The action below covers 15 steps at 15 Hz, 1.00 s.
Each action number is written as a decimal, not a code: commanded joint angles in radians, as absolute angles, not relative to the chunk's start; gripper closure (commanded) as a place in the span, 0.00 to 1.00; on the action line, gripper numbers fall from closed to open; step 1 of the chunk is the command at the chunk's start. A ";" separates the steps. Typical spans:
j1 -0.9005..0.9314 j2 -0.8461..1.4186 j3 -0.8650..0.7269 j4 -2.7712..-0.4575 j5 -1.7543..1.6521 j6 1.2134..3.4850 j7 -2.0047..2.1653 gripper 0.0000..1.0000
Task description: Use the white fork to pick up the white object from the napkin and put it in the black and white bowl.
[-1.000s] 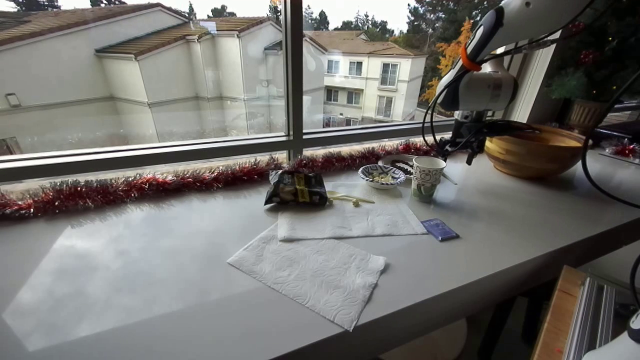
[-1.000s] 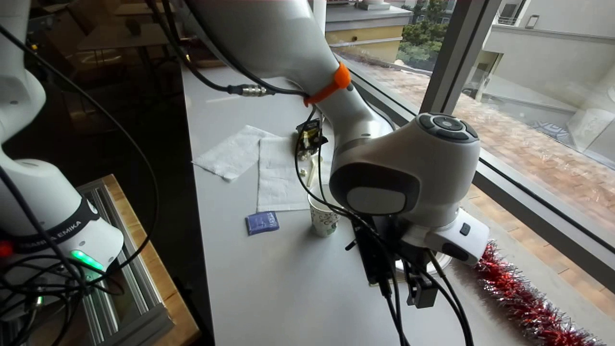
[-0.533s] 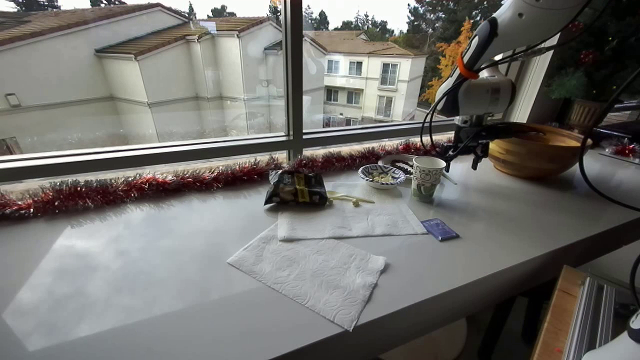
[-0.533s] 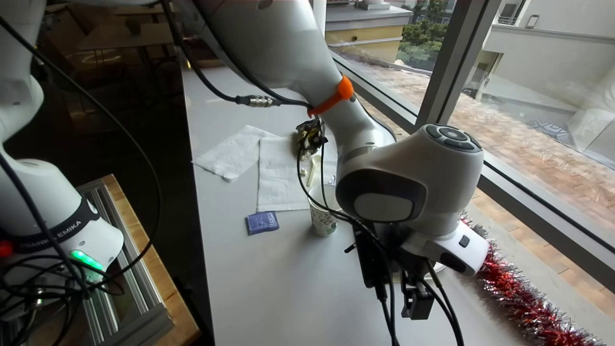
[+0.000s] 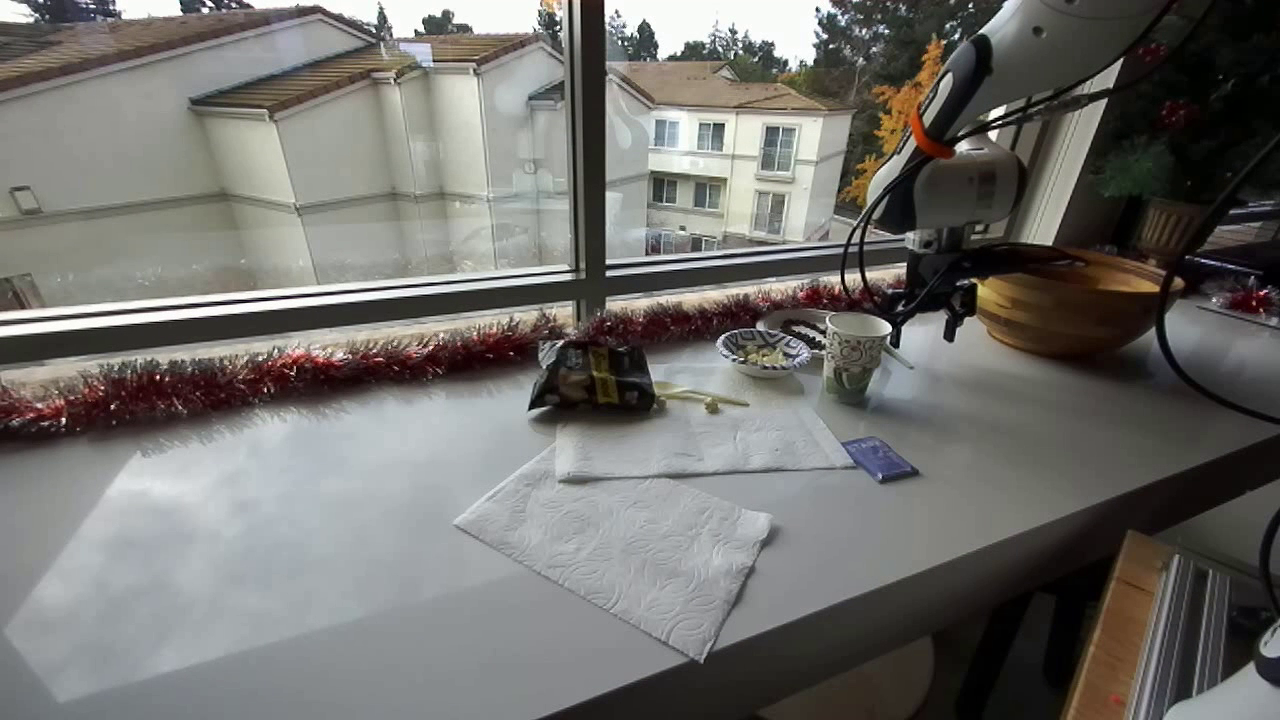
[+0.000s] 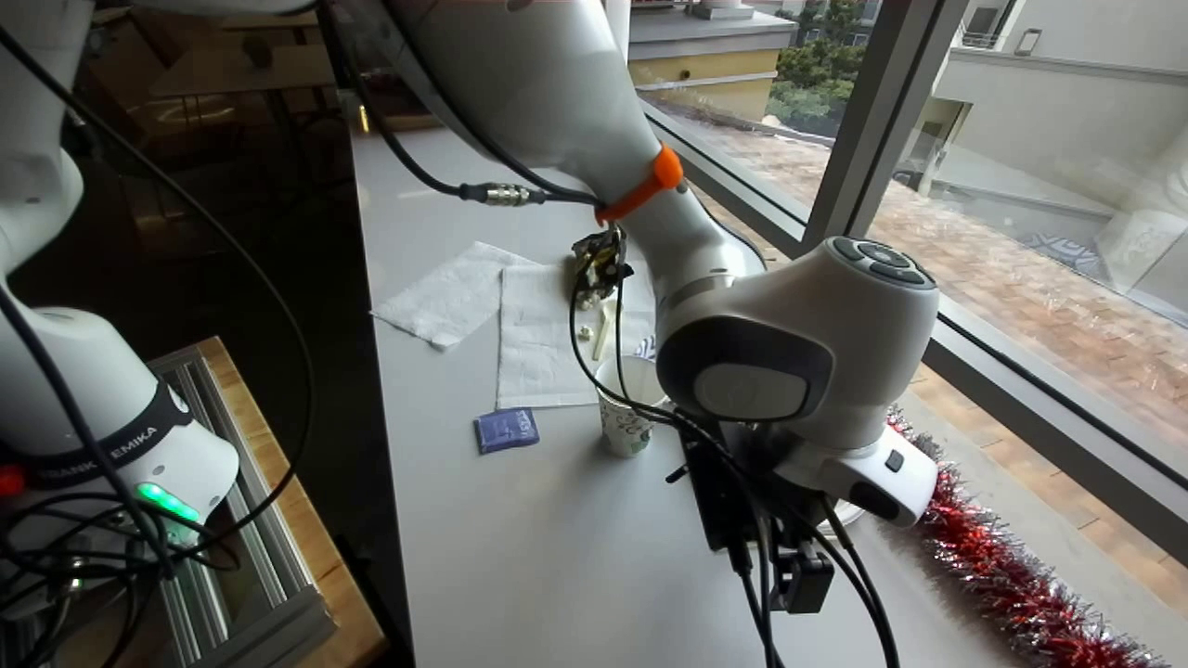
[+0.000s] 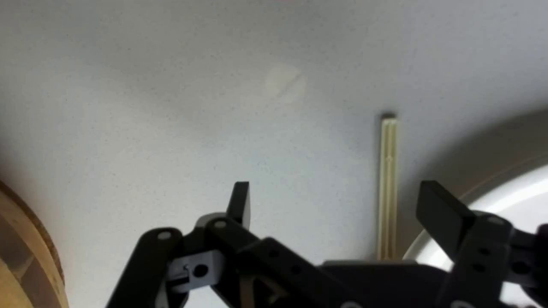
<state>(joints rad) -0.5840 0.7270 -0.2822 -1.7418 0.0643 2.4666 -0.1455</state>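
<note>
A pale utensil handle, possibly the white fork (image 7: pixel 388 179), lies on the table beside a white plate; its near end is hidden. It shows in an exterior view as a short stick (image 5: pixel 903 360) right of the cup. My gripper (image 7: pixel 336 188) is open and empty above it, the handle lying between the fingers, nearer the right one. A small white piece (image 5: pixel 711 406) sits on the napkin (image 5: pixel 700 450) beside another pale utensil (image 6: pixel 605 332). The black and white bowl (image 5: pixel 764 352), holding pale bits, stands behind the napkin; it is mostly hidden in an exterior view (image 6: pixel 647 347).
A patterned paper cup (image 5: pixel 856 350) stands between the bowl and my gripper. The white plate (image 7: pixel 526 192) lies close to my right finger. A large wooden bowl (image 5: pixel 1075 310) stands nearby. A black snack bag (image 5: pixel 600 378), blue packet (image 5: pixel 880 460) and red tinsel (image 5: pixel 400 370) are around.
My gripper has moved slightly lower and a little toward the wooden bowl, mostly in the first half second. The objects on the table have not moved.
</note>
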 commanded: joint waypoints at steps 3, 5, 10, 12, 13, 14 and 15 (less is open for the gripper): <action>-0.591 0.769 -0.278 -1.690 0.049 2.442 -0.157 0.00; -0.596 0.779 -0.275 -1.683 0.051 2.446 -0.164 0.00; -0.602 0.791 -0.272 -1.674 0.051 2.449 -0.181 0.32; -0.601 0.788 -0.271 -1.673 0.048 2.452 -0.188 0.47; -0.601 0.786 -0.270 -1.672 0.048 2.450 -0.192 0.53; -0.602 0.785 -0.268 -1.671 0.047 2.452 -0.198 0.61; -0.602 0.783 -0.266 -1.670 0.046 2.449 -0.206 0.67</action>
